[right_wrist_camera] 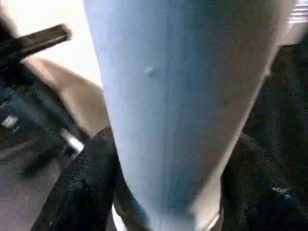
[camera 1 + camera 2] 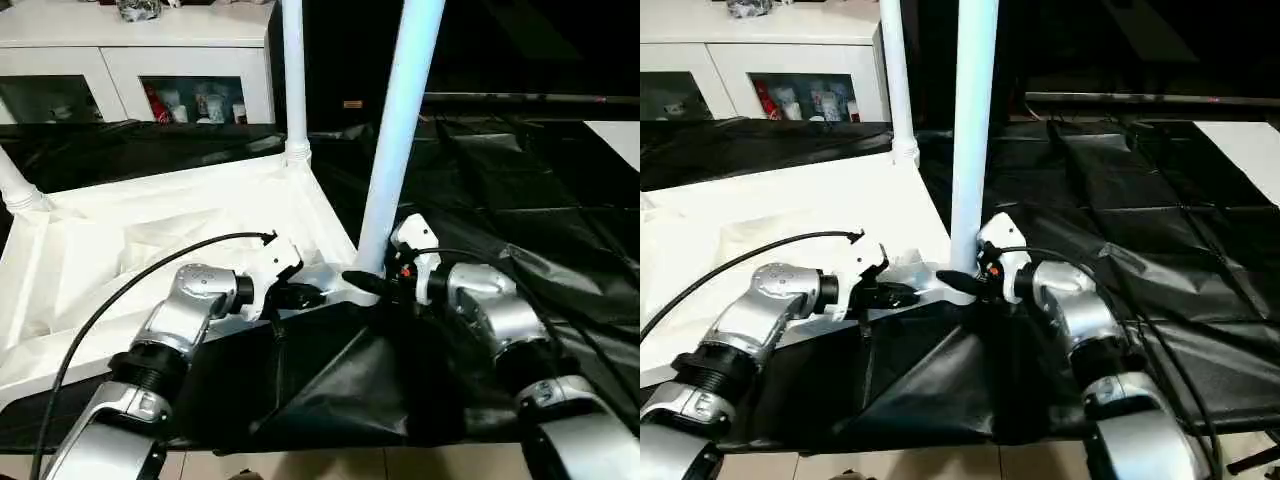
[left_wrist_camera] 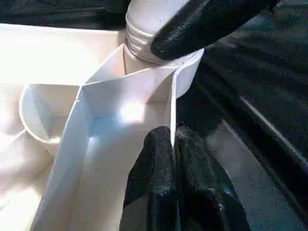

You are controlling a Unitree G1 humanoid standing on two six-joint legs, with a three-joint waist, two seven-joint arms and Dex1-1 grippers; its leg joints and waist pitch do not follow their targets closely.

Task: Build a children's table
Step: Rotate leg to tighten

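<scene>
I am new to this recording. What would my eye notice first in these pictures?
First, the white leg rising tall from the near corner of the upturned tabletop, with the right gripper around its base. Beside it, the left gripper pinches the tabletop's rim, with black sheeting underneath.

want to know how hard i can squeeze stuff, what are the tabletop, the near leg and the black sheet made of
Tabletop: looks like white moulded plastic, thin ribs underneath, slightly glossy.
Near leg: likely the same plastic, a smooth hollow-looking tube with a threaded base in the left wrist view.
Black sheet: seems thin plastic film, shiny and creased.
</scene>
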